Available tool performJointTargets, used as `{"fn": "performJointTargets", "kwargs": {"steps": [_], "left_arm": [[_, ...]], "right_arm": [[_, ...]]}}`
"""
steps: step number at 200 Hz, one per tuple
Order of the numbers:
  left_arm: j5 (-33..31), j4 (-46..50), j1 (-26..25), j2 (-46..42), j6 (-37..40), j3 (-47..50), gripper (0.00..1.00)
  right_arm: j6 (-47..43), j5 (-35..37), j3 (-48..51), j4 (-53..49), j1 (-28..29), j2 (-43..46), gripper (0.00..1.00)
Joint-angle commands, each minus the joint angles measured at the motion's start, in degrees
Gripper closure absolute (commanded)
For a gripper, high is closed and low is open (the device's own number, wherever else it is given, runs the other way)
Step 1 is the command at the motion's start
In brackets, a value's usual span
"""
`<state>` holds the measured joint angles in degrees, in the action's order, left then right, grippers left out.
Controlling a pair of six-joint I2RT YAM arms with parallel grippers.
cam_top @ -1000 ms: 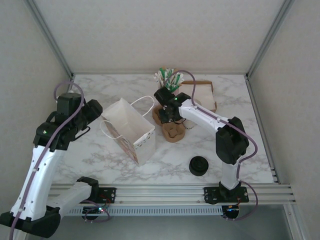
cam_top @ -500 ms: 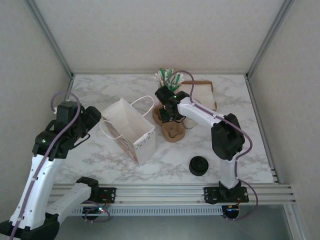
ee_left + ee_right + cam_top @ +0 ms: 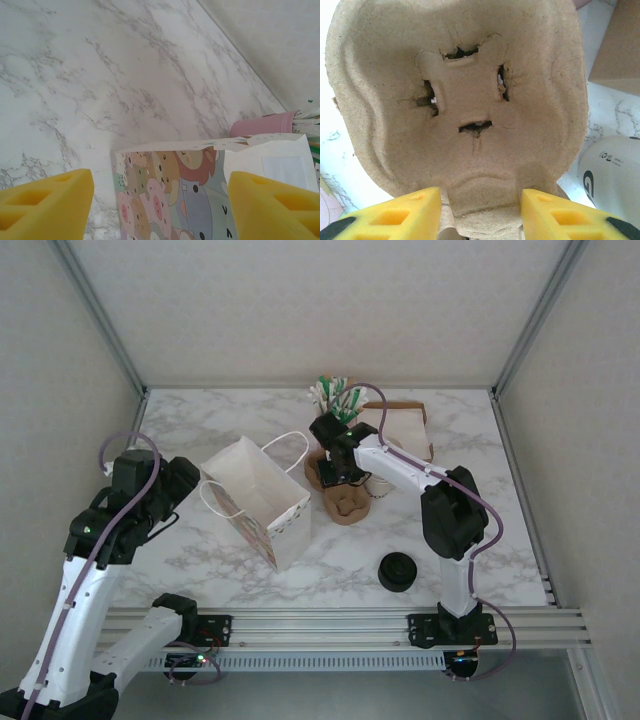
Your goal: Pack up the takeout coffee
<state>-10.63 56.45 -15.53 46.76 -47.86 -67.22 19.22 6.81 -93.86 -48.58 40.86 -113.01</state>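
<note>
My R gripper (image 3: 481,212) pinches pulp cup carrier (image 3: 465,95) at bridge, half-closed; keep it level, grip centred. L gripper (image 3: 160,207) wide, empty, by paper bag (image 3: 167,170); takeout coffee (image 3: 607,170) sits just beside carrier.

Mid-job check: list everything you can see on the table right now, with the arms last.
Paper bag: one, white with cartoon print, left of centre, open on top.
Cup carrier: one, brown pulp, centre.
Pink cup: one, holding green-and-white sticks, back centre.
Cardboard box: one, brown, back right.
Black lids: one pile, front right.
Cream cup: one seen, dark print, beside the carrier.
Left fingers: yellow, apart, above the bag.
Right fingers: yellow, either side of the carrier's neck.
</note>
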Motion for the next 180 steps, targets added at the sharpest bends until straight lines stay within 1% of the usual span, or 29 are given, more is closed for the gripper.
{"fn": "performJointTargets", "kwargs": {"steps": [1, 58, 77, 112, 142, 180], "left_arm": [[-1.1, 0.6, 0.5, -0.5, -0.9, 0.6, 0.29], [-0.8, 0.2, 0.5, -0.1, -0.2, 0.6, 0.29], [-0.8, 0.0, 0.5, -0.1, -0.1, 0.7, 0.29], [-1.3, 0.0, 0.5, -0.2, -0.2, 0.9, 0.29], [-1.6, -0.4, 0.5, -0.1, -0.2, 0.9, 0.28], [-4.1, -0.6, 0.5, -0.7, -0.3, 0.7, 0.28]], "right_arm": [[-0.6, -0.1, -1.1, -0.9, -0.3, -1.7, 0.54], [-1.5, 3.0, -1.8, -1.7, -0.3, -1.7, 0.54], [-1.7, 2.9, -1.8, -1.5, -0.3, -1.7, 0.56], [-1.5, 2.3, -1.6, -1.2, -0.3, -1.8, 0.64], [-1.6, 1.7, -1.6, -1.2, -0.3, -1.7, 0.64], [-1.2, 1.4, -1.8, -1.5, -0.3, 0.3, 0.65]]}}
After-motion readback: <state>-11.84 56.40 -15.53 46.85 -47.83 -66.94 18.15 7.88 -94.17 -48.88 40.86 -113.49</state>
